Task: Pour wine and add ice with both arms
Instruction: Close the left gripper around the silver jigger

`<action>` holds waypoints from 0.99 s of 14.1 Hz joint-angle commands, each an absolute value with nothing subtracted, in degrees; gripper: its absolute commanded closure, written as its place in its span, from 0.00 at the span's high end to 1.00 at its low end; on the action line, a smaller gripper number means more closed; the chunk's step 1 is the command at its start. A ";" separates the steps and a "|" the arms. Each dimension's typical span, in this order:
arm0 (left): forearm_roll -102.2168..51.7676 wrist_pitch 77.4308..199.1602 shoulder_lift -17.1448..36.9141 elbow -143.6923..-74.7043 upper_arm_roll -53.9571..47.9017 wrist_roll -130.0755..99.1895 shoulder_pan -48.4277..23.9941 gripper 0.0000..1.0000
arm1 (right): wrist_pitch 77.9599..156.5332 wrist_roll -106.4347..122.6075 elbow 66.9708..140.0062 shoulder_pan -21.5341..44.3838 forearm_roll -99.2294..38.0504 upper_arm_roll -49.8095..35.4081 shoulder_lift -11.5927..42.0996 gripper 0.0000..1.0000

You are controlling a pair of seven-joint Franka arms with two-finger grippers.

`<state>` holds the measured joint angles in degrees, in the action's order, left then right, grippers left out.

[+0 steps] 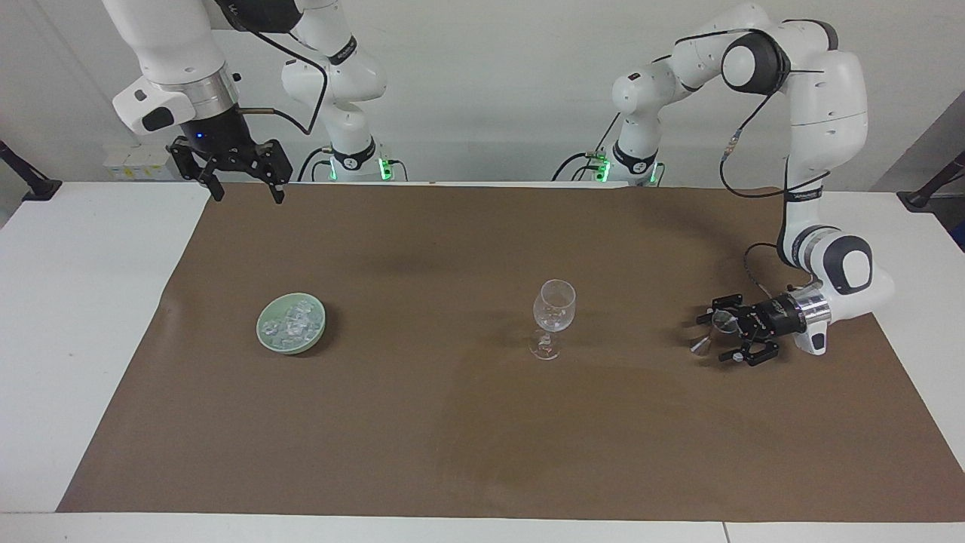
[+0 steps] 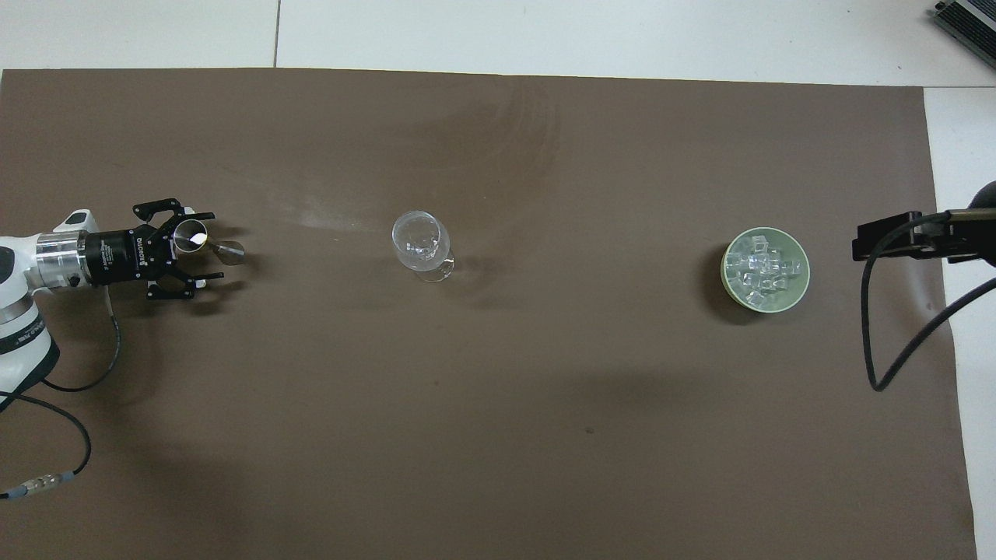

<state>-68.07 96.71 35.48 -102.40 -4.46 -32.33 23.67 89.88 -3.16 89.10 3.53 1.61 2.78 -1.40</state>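
I see the left gripper (image 1: 721, 335) low over the brown paper mat (image 1: 482, 422) at the left arm's end of the table, lying almost level, its fingers spread wide on either side of a small shiny metal stemmed cup (image 1: 722, 323). From the facing view I cannot tell whether either finger touches the cup; nothing is clamped. The overhead view gives more: there the left gripper (image 2: 201, 254) frames the cup's round mouth (image 2: 189, 236), which sits close to one finger, while the cup's foot shows as a small disc on the mat just past the fingertips.

The right gripper (image 1: 241, 187) hangs high over the mat's short side edge, at the right arm's end, fingers apart and pointing down, holding nothing. In the overhead view that gripper is mostly cut off: only a black block and a looping cable enter at the frame's side, and I cannot make out its fingertips there.

The ice (image 1: 292, 324) is a heap of small clear cubes in a pale green round dish (image 1: 265, 338), toward the right arm's end of the table. In the overhead view I can pick out single cubes (image 2: 761, 268) inside the dish's rim (image 2: 729, 250); the facing view shows only a glinting pile.

A clear stemmed wine glass (image 1: 554, 305) stands upright near the middle of the mat, between dish and cup. I cannot make out any liquid in the glass (image 2: 420, 237); it holds a few glints at the bottom that I cannot identify.
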 commanded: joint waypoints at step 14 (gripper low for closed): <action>-69.43 96.77 35.60 -103.18 -3.60 -31.81 23.12 0.81 | 89.38 -4.04 90.26 3.87 1.23 2.99 -2.55 1.00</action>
